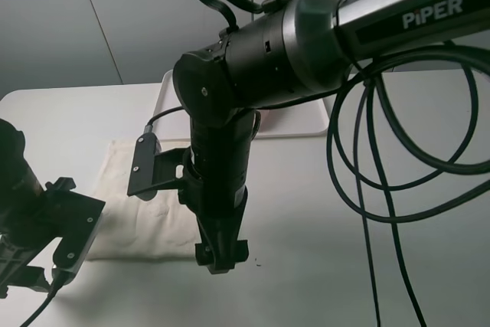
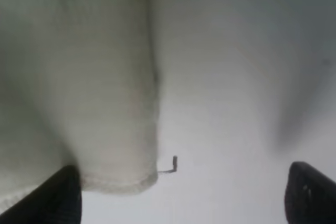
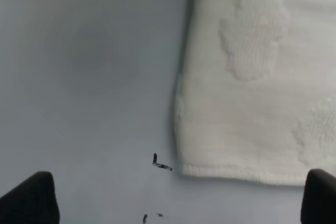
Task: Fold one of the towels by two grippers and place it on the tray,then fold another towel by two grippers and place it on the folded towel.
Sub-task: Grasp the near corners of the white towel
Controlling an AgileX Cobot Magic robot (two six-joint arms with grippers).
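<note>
Both hands are gaping wide and empty: the right hand [image 3: 176, 203] and left hand [image 2: 184, 198] are hovering over the near corners of the cream-white towel [image 1: 145, 212]. It is lying flat on the surface [image 1: 321, 281], probably limp and light, so pinching the corners looks best. The tray [image 1: 302, 124] is sitting behind.

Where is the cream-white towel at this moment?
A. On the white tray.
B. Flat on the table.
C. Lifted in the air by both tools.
B: the cream-white towel lies spread flat on the table, nearer the camera than the tray, and nothing lifts it.
</note>
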